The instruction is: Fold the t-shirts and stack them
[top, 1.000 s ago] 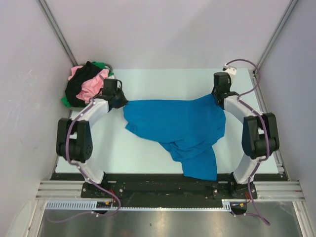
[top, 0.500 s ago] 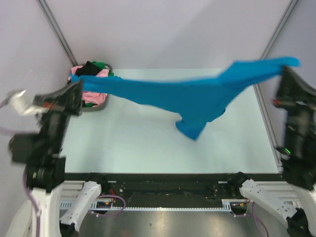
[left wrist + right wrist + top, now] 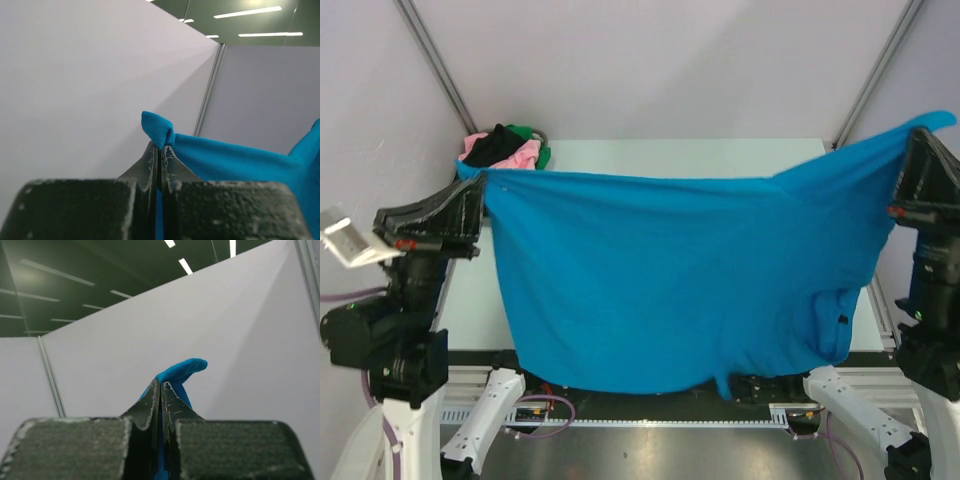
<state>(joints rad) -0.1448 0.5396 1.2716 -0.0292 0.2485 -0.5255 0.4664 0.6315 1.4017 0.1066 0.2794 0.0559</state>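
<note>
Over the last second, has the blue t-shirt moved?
Yes. The blue t-shirt has gone up off the table and now hangs spread between the left hand and right hand, hiding most of it.

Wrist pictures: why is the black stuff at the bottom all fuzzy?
Left wrist: the black body of the left gripper sits close to the lens, so it blurs; the pinched blue t-shirt looks sharp. Right wrist: same for the right gripper; ceiling lights show as bright strips. Top view: crisp.

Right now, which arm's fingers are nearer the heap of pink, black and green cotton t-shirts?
Left. The left fingers pinch the bright blue cotton t-shirt close by that heap; the right fingers hold it on the opposite side.
</note>
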